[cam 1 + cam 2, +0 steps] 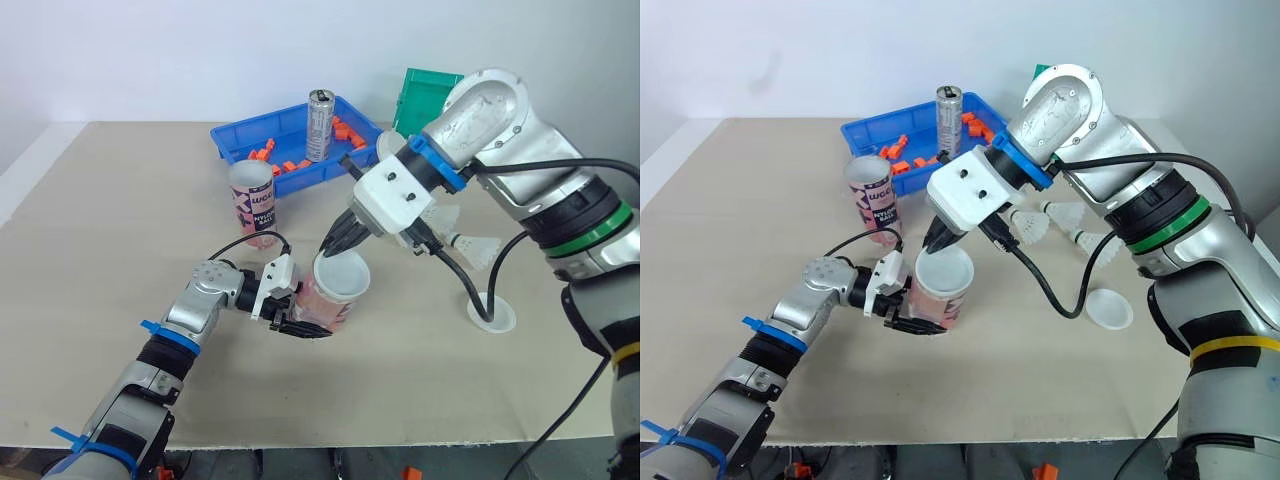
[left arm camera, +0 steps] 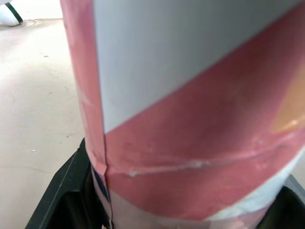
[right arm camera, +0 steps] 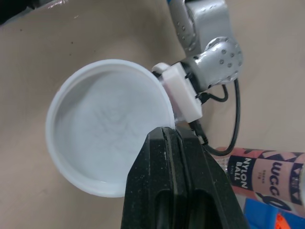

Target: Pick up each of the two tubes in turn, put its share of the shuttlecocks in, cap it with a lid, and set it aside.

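Right wrist view has my right gripper (image 3: 167, 136) pinched shut on the rim of a white lid (image 3: 105, 143), which sits over the mouth of the pink tube (image 1: 328, 306); my left gripper (image 1: 293, 318) clamps that tube low down, tilted, mid-table; I should level the lid, centre it, press evenly, and let go only once it seats; two tubes, the second tube (image 1: 253, 205) upright by the blue bin (image 1: 235, 140); two lids, the spare lid (image 1: 1108, 308) lying flat; at least two loose shuttlecocks (image 1: 1065, 215).
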`<act>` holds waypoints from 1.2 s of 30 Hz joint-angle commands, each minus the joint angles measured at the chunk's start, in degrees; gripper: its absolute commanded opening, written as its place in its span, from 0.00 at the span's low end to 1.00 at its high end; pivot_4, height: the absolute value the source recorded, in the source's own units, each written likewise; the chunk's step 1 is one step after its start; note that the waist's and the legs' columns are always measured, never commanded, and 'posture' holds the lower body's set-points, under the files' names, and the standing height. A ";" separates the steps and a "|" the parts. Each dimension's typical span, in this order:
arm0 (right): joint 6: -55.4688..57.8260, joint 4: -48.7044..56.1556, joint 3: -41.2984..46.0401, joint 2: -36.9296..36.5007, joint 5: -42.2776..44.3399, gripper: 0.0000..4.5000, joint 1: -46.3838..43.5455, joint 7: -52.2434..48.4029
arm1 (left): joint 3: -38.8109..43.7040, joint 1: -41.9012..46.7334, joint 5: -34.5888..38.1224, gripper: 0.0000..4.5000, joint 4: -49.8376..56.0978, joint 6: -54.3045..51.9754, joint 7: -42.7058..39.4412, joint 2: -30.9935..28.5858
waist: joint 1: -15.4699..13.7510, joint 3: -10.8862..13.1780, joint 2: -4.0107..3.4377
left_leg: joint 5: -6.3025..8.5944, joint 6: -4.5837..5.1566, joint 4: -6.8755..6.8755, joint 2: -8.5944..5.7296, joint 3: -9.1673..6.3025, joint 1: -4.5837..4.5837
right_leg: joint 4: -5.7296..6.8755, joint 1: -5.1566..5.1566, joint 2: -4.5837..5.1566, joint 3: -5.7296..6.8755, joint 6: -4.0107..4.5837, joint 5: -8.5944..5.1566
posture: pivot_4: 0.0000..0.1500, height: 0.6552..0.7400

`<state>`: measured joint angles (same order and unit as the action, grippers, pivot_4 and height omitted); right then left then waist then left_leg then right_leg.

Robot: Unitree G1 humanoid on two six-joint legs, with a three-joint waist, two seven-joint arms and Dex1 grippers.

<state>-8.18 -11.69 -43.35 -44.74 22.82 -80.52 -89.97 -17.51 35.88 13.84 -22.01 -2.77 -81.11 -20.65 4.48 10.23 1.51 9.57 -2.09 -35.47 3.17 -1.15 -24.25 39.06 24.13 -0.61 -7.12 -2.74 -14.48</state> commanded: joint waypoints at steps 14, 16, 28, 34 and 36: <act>-4.38 -3.03 2.86 3.19 -3.69 0.02 -1.45 -2.53 | -1.45 -3.34 -2.64 0.68 -2.92 -3.14 1.07 -1.17 | -0.01 -0.01 -0.01 | 0.04 0.02 -0.01 0.00 -0.03 0.02 | 0.00 -0.03 0.00 0.03 -0.02 -0.01 | 1.00 1.00; -4.92 -2.80 2.88 3.06 -4.56 0.02 -1.05 -2.53 | -1.45 -3.25 -2.67 0.68 -3.04 -3.11 1.06 -1.13 | -0.01 -0.01 0.00 | 0.03 0.02 -0.02 0.00 -0.02 0.02 | 0.00 -0.03 -0.01 0.03 -0.01 0.00 | 1.00 1.00; -7.12 -1.71 6.53 8.31 -15.52 0.95 5.52 -2.52 | -1.30 -3.02 -2.53 0.68 -3.23 -3.28 1.11 -1.00 | 0.00 -0.16 0.04 | 0.04 0.02 -0.01 0.01 -0.01 0.43 | 0.00 -0.35 -0.01 0.03 0.04 -0.01 | 1.00 1.00; 5.99 -6.81 14.93 11.09 -6.07 0.95 -0.92 -2.53 | -1.31 -3.40 -2.54 0.68 -2.61 -3.65 1.03 -1.12 | 0.17 -0.13 0.02 | 0.13 -0.10 0.07 0.07 0.00 0.92 | 0.01 -0.73 -0.02 0.04 0.17 -0.10 | 1.00 1.00; 7.18 -6.49 13.74 7.83 -1.95 0.95 -1.65 -2.53 | -1.26 -3.44 -2.51 0.68 -2.50 -3.69 1.04 -1.10 | 0.11 -0.10 0.01 | 0.13 -0.11 0.07 0.06 -0.01 0.83 | 0.00 -0.69 -0.01 0.04 0.14 -0.12 | 1.00 1.00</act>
<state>-2.51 -18.84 -31.90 -34.07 16.79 -79.63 -90.31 -16.73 34.61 14.10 -21.99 -4.33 -80.24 -20.73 4.60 10.13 1.52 9.71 -2.22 -35.41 3.22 -1.15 -23.45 39.05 23.44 -0.61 -7.08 -2.63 -14.62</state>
